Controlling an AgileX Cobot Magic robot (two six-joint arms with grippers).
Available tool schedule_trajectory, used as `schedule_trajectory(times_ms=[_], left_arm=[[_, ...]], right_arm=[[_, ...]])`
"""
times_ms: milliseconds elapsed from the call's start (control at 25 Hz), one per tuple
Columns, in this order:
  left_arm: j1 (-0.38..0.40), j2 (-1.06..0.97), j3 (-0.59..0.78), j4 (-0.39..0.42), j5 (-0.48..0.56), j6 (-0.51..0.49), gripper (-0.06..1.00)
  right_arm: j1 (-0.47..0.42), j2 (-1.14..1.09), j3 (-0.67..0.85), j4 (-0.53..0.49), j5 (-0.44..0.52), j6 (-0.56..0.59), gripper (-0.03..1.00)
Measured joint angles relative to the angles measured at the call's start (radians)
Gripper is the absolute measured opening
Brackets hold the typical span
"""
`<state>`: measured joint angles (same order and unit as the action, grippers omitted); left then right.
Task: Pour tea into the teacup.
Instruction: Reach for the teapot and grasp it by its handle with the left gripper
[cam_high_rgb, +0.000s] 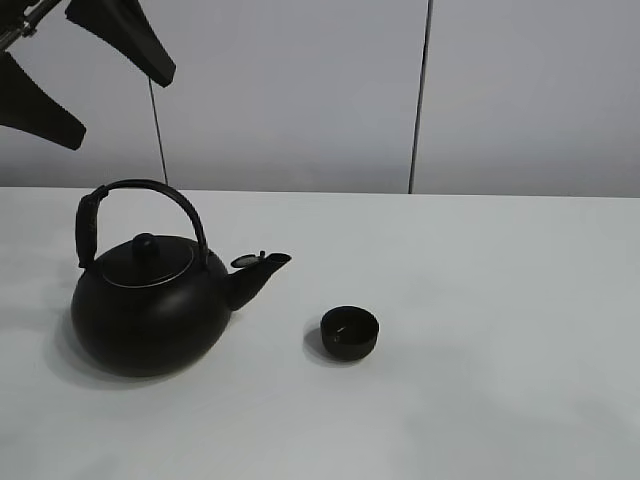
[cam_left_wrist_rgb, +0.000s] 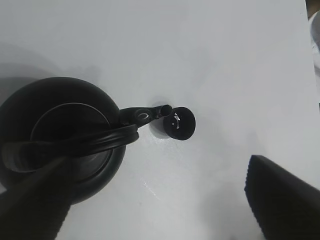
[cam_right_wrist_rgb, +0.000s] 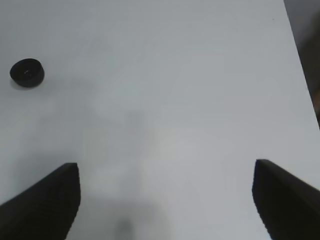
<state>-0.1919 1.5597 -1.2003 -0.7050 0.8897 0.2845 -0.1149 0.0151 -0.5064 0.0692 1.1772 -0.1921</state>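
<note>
The teacup (cam_high_rgb: 349, 332), small, low and matte black, stands on the white table just right of the kettle's spout (cam_high_rgb: 262, 268). The big black kettle (cam_high_rgb: 145, 310) sits upright at the left, its hoop handle (cam_high_rgb: 150, 190) raised. In the left wrist view the spout tip almost touches the teacup (cam_left_wrist_rgb: 179, 123). A small light glint lies inside the cup; whether it is tea I cannot tell. My left gripper (cam_high_rgb: 120, 105) hangs open high above the kettle, holding nothing. My right gripper (cam_right_wrist_rgb: 165, 200) is open over bare table, far from the teacup (cam_right_wrist_rgb: 27, 73).
The white table (cam_high_rgb: 500, 300) stretches out to the right of the cup. Its far edge meets a grey wall with a dark vertical seam (cam_high_rgb: 420, 100). The table's side edge (cam_right_wrist_rgb: 300, 60) shows in the right wrist view.
</note>
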Motion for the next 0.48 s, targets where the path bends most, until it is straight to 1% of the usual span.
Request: schedule_trajectory(times_ms=[200,400,480], left_arm=[[0.000,0.000,0.000,0.000,0.000,0.000,0.67],[0.000,0.000,0.000,0.000,-0.002,0.001,0.67],[0.000,0.000,-0.002,-0.003,-0.020,0.001,0.67]], right_arm=[[0.000,0.001,0.000,-0.001,-0.007,0.053,0.64],[0.000,0.001,0.000,-0.002,-0.010,0.064,0.64],[0.000,0.001,0.000,-0.003,-0.011,0.064,0.64]])
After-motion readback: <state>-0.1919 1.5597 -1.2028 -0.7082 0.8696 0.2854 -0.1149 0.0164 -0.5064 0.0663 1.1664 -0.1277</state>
